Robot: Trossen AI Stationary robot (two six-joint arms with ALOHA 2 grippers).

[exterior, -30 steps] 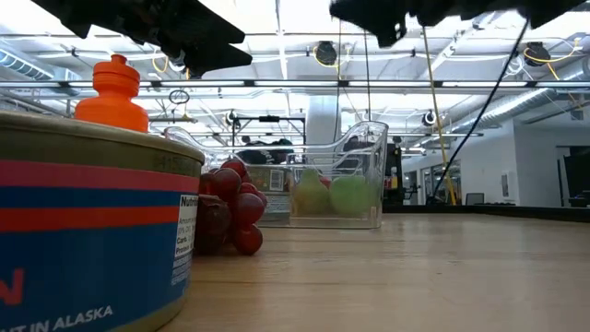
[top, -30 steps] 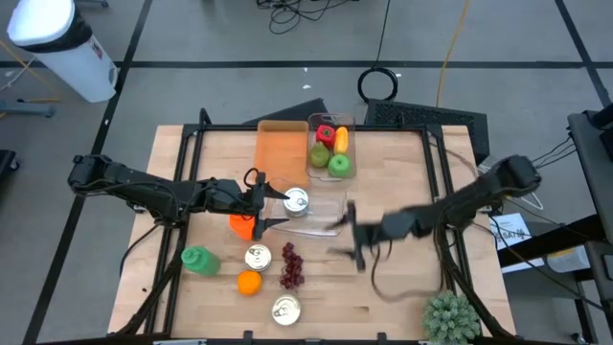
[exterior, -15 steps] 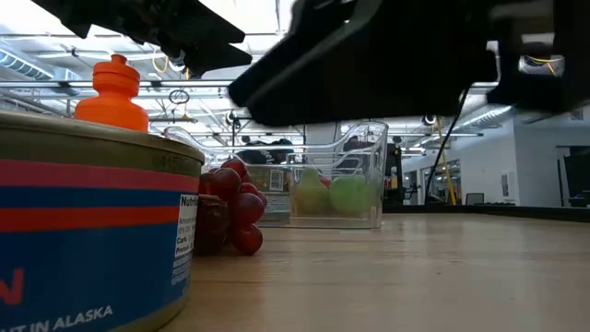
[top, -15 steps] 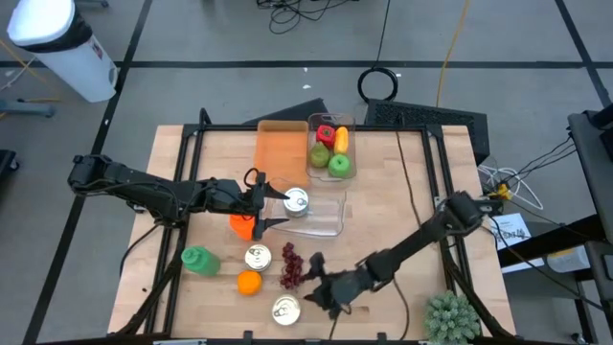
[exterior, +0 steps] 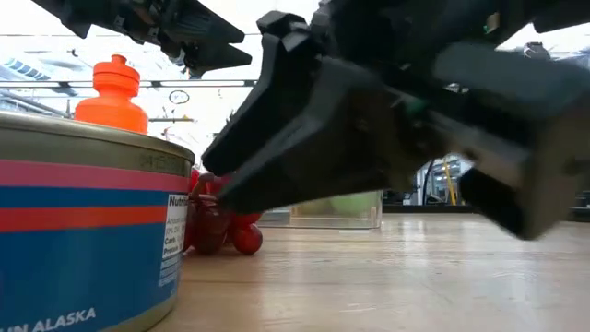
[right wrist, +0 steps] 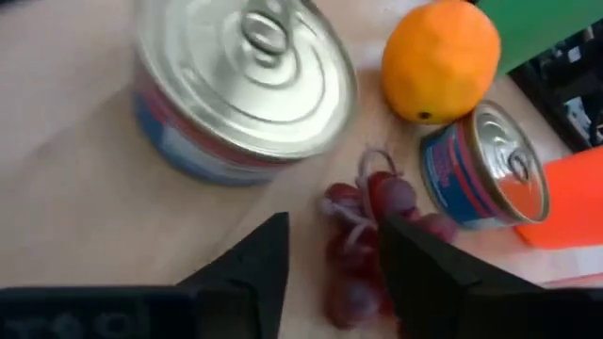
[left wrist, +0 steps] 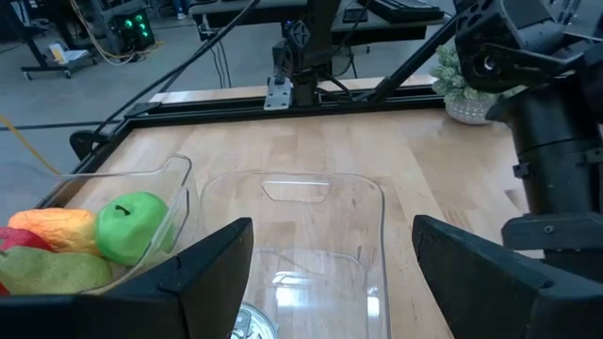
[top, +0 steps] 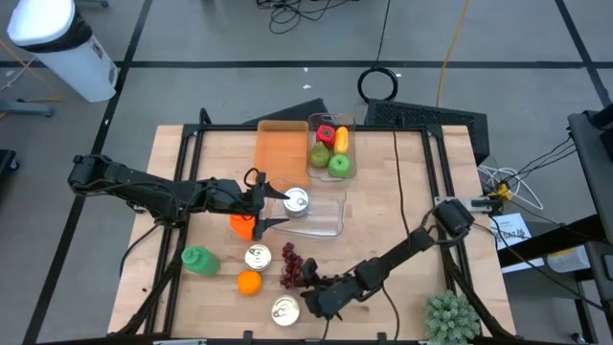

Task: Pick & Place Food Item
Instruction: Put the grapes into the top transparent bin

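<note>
A bunch of dark red grapes (top: 290,266) lies on the wooden table near its front edge, between two tins and an orange. My right gripper (top: 306,285) has come low to it from the right. In the right wrist view the grapes (right wrist: 372,202) lie in the gap of my right gripper (right wrist: 339,247), which is open, one finger on each side. My left gripper (top: 263,206) hangs open at the table's middle. It faces a clear empty bin (left wrist: 320,226) with a tin (top: 297,201) at its near end. My right gripper slants down at the grape bunch (right wrist: 350,247) from the table's right, with its fingers (right wrist: 419,268) on either side of it. The grapes rest on the table. I cannot tell whether either finger touches them.
Tins (top: 257,257) (top: 285,309) and an orange (top: 249,283) crowd the grapes. Left of them are a green bottle (top: 196,261) and an orange bottle (top: 241,223). A fruit-filled clear bin (top: 330,149) and an orange tray (top: 281,151) stand at the back, a plant (top: 450,316) at the front right corner.
My right gripper has swung from the table's middle right toward the near edge and the left, sinking to the grapes and rolling as it went. Over the last half second it has only edged closer to them. The grapes have stayed where they were.
</note>
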